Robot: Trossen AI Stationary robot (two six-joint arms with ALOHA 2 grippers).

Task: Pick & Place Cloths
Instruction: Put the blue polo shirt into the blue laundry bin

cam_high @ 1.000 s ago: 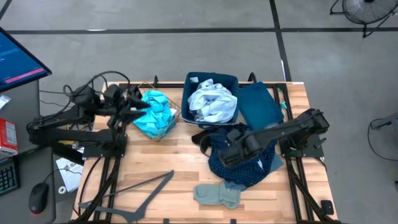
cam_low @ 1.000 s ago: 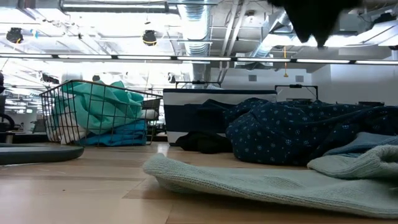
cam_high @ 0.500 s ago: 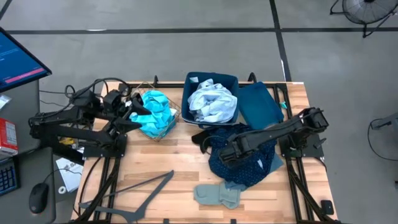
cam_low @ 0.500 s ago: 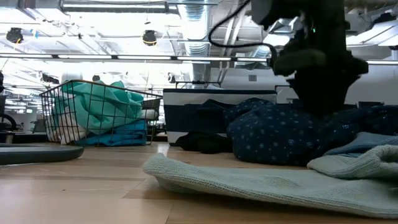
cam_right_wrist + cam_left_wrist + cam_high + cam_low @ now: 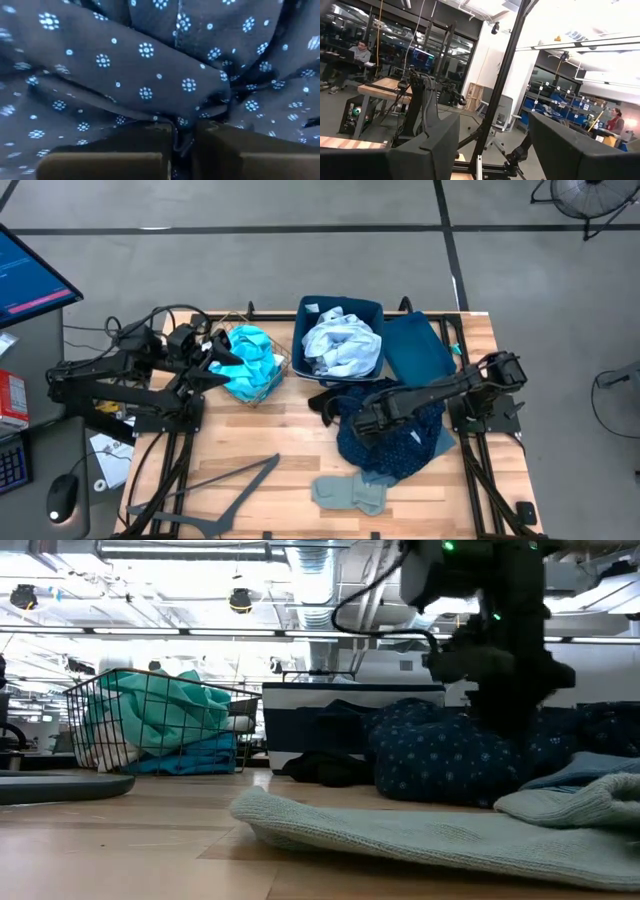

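A grey floor (image 5: 300,270) crossed by dark lines surrounds the wooden table (image 5: 260,440). A blue-lit monitor (image 5: 30,275) stands beyond the table's left side, a fan (image 5: 585,195) beyond its far right corner. Overhead run ducts (image 5: 320,580) and strip lights (image 5: 150,630).

No legible text, label, brand, number or sign anywhere. Pink and pale lines on the blue monitor screen (image 5: 28,275) beside the table too small to read. Red-and-white box (image 5: 12,399) at the picture's left edge printed, lettering not decipherable. Far shelves in the room blurred.
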